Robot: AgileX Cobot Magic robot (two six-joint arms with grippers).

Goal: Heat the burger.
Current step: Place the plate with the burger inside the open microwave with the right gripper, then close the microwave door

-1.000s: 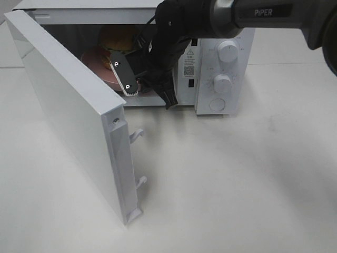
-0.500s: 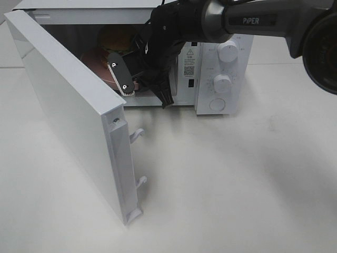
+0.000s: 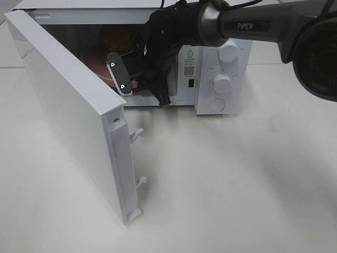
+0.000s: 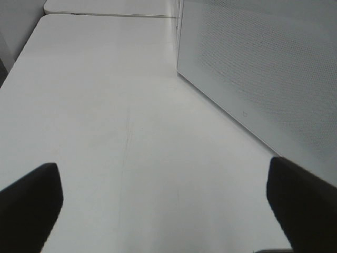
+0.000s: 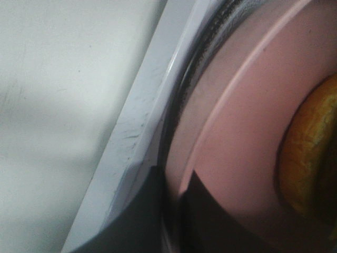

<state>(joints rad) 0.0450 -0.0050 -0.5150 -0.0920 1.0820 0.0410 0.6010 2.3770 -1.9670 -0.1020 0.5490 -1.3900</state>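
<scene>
The burger (image 3: pixel 114 38) sits on a round pink plate (image 3: pixel 96 59) inside the open white microwave (image 3: pixel 221 58). My right gripper (image 3: pixel 129 88) reaches through the doorway and is shut on the plate's near rim. In the right wrist view the dark fingers (image 5: pixel 210 221) pinch the pink plate (image 5: pixel 237 132) just past the microwave's sill (image 5: pixel 134 137), and a golden edge of the burger (image 5: pixel 310 153) shows beyond. My left gripper (image 4: pixel 166 211) stands open low over the bare table, holding nothing, and does not show in the high view.
The microwave door (image 3: pixel 68 105) hangs wide open toward the front left, its latch hooks (image 3: pixel 138 134) sticking out. Its dotted outer face (image 4: pixel 263 63) stands close beside my left gripper. Two dials (image 3: pixel 227 52) and a button are on the right panel.
My right arm has eased a little further back and left into the microwave, carrying the plate and burger with it. The left gripper stays open.
</scene>
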